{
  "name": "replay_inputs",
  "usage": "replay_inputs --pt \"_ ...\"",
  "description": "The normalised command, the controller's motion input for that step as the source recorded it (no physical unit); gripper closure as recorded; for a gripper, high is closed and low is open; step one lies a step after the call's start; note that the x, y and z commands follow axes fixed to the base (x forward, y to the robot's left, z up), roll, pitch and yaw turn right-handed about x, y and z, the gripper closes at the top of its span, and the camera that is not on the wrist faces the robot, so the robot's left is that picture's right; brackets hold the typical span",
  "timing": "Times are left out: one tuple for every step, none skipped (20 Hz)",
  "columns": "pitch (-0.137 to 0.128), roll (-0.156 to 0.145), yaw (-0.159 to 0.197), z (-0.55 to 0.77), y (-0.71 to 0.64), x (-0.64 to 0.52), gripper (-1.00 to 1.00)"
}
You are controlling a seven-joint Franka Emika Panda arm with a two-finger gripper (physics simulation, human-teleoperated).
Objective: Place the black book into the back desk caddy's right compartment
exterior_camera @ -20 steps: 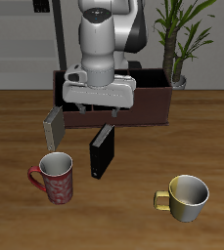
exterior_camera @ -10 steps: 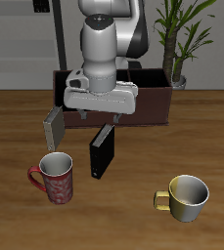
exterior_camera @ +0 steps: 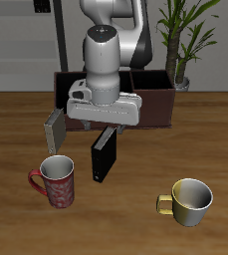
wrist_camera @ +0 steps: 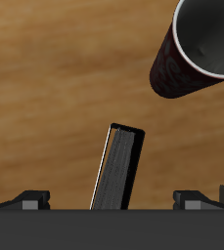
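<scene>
Black book [exterior_camera: 104, 157] stands upright on the surface, in front of the back desk caddy [exterior_camera: 155, 108], beside the red mug [exterior_camera: 55, 181]. Over the last 1 second the claw [exterior_camera: 105, 127] has sunk toward its top edge, jaws apart and empty. The right compartment is visible to the right of the arm.

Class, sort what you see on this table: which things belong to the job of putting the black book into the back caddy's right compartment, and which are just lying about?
Belong to the job:
black book
back desk caddy
gripper

Just lying about:
grey patterned book
red patterned mug
yellow mug
potted plant
</scene>
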Motion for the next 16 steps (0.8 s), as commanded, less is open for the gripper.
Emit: replay_inputs --pt "0.001 -0.024 -0.003 -0.06 -0.07 0.00 -1.00" --pt "0.000 0.000 0.000 0.01 0.02 0.08 -1.00" --pt "0.026 -0.033 -0.072 -0.13 -0.33 0.03 -1.00" --pt "-0.018 -0.029 -0.040 -0.04 -0.19 -0.06 -1.00" --pt "0.000 0.000 0.000 0.02 0.04 0.12 -1.00" --pt "0.007 -0.040 -0.055 -0.15 -0.39 -0.14 -1.00" --pt "0.000 0.000 0.000 0.02 0.02 0.03 -1.00" --pt "0.027 -0.022 -0.051 -0.08 -0.10 -0.04 -1.00" --pt "-0.010 -0.003 0.039 -0.04 -0.08 0.00 -1.00" --pt "0.021 -0.038 -0.069 -0.08 -0.16 -0.05 -1.00" --pt "-0.009 0.015 -0.029 -0.07 0.02 -0.06 -1.00" --pt "-0.024 0.030 0.062 -0.10 0.07 -0.08 -1.00" --pt "-0.041 -0.038 -0.004 -0.10 -0.01 -0.10 -1.00" --pt "-0.071 0.000 -0.006 -0.06 0.14 -0.18 -1.00" --pt "-0.107 0.052 0.066 -0.02 0.24 -0.10 -1.00" --pt "-0.082 -0.034 0.150 -0.09 0.08 -0.08 -1.00"
